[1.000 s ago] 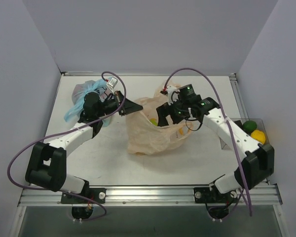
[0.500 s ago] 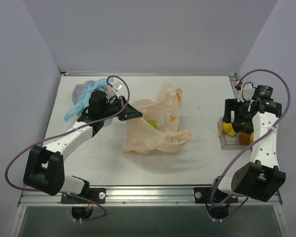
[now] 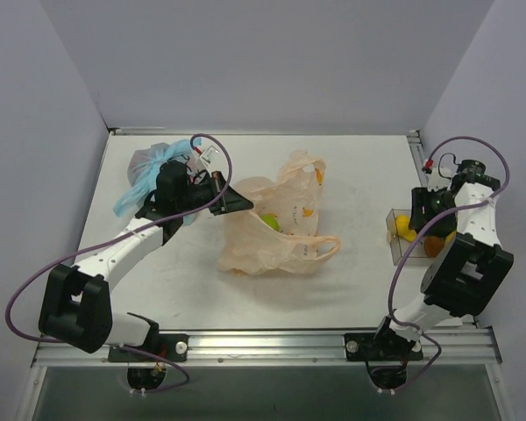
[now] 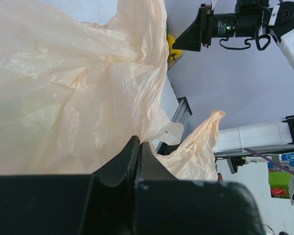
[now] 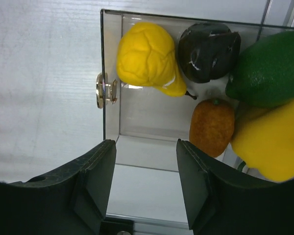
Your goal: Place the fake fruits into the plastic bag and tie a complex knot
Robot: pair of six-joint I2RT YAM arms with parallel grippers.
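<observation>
right end effector [image 5: 146,182] half-spread, nothing between its fingers, hovering at the near wall of the clear bin [image 5: 104,73], right edge of the top frame. fake fruits are in that bin. yellow fruit [image 5: 147,55] lies straight past the gap, slightly left. orange fruit [image 5: 211,126] is just past the right finger, long axis up-down in frame, roughly in line with the fingers. dark fruit [image 5: 208,49] and green fruit [image 5: 269,66] upper right. right arm is much the nearer one.

left end effector [image 4: 137,147] pinched closed on the plastic bag [image 3: 276,241] rim, mid counter [image 3: 359,167], well apart from the bin. one yellow-green fruit [image 3: 270,220] already inside.

only the right wrist view separates the fruits. only the top view shows the bag-to-bin gap. the left wrist view shows film at the jaws, with the bag's contents hidden.
</observation>
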